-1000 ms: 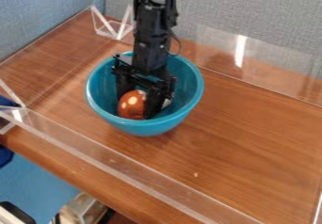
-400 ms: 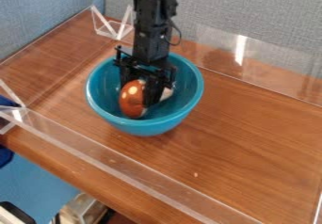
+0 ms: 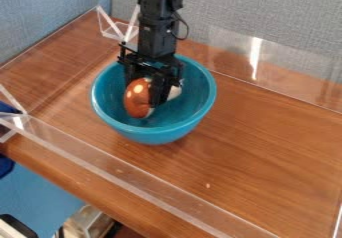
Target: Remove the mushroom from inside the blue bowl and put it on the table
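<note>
1. The mushroom (image 3: 139, 97): a small toy with a glossy orange-brown rounded cap, its cream-white stem only just showing at the right side.
2. The gripper (image 3: 150, 90) points steeply down, its black jaws closed on the mushroom, which sits inside the rim of the blue bowl (image 3: 191, 116) (whether it touches the bowl floor cannot be told).
3. The bowl is round, deep, smooth turquoise plastic, roughly twice as wide as the mushroom.
4. The bench (image 3: 254, 147) is polished brown wood-grain, edged by low clear acrylic walls (image 3: 291, 74).
</note>
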`<state>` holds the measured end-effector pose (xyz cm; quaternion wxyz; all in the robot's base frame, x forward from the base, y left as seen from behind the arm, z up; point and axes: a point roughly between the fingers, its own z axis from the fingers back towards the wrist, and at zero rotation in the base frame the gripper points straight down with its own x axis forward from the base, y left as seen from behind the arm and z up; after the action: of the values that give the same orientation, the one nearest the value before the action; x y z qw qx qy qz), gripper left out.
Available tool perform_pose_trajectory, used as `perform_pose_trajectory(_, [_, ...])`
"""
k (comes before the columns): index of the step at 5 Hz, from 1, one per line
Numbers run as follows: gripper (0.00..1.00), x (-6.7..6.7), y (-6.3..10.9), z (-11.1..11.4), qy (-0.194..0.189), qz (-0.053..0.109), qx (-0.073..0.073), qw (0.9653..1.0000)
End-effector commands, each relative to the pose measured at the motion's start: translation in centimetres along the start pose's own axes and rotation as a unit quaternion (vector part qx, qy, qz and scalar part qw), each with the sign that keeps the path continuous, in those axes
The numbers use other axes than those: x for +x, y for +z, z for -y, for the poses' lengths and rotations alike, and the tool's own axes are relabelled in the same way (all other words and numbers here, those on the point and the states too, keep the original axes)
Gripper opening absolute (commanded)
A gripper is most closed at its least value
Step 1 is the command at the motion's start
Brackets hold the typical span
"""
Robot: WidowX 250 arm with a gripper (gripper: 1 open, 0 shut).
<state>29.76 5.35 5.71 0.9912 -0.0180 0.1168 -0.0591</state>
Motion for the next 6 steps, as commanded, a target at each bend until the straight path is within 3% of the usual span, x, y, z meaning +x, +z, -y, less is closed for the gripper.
perform_pose_trajectory(1, [0.00, 0.4, 0.6, -0.5, -0.010, 0.018, 0.002, 0.9998])
perform_pose_trajectory(2, [0.00, 0.5, -0.3, -0.7, -0.018, 0.009, 0.000, 0.9998])
perform_pose_trajectory(4, [0.00, 0.5, 0.8, -0.9, -0.021, 0.018, -0.002, 0.9996])
perform_pose_trajectory(6, [0.00, 0.1, 2.8, -0.6, -0.025, 0.038, -0.002, 0.9990])
